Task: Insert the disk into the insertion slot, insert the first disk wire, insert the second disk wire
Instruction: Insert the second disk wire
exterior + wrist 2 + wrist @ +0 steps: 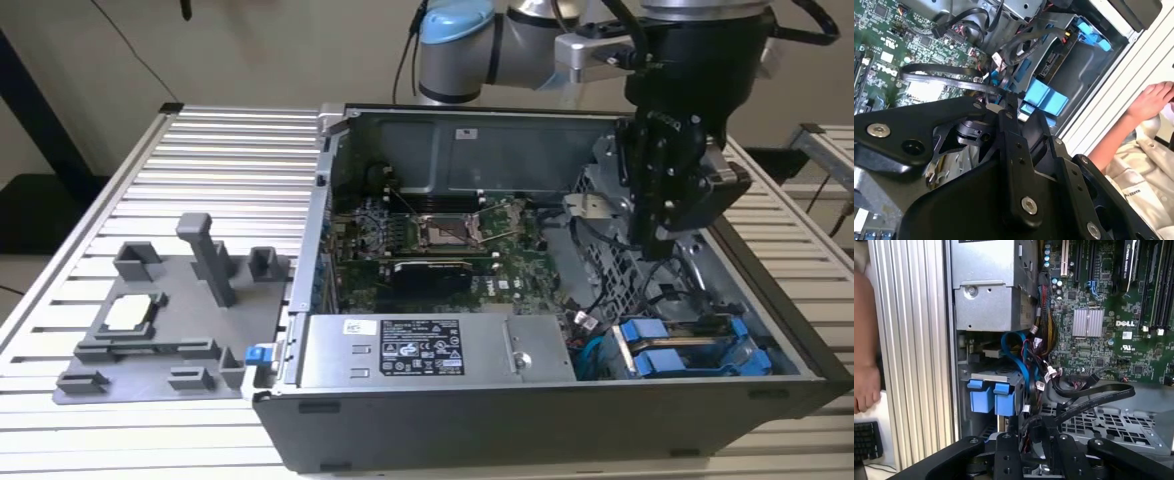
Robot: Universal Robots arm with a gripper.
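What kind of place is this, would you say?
Probably a robotics lab or test bench for computer assembly: a robot arm over an open desktop computer case on a slatted aluminium table, beside a grey fixture plate.

We see an open computer case [534, 425] lying on the slatted aluminium table [227, 150], its green motherboard [523, 262] bare (a silver labelled power-supply box [414, 350] lies against the case's near wall). Toward the table's edge on the exterior view's left sits a grey fixture plate [160, 335].
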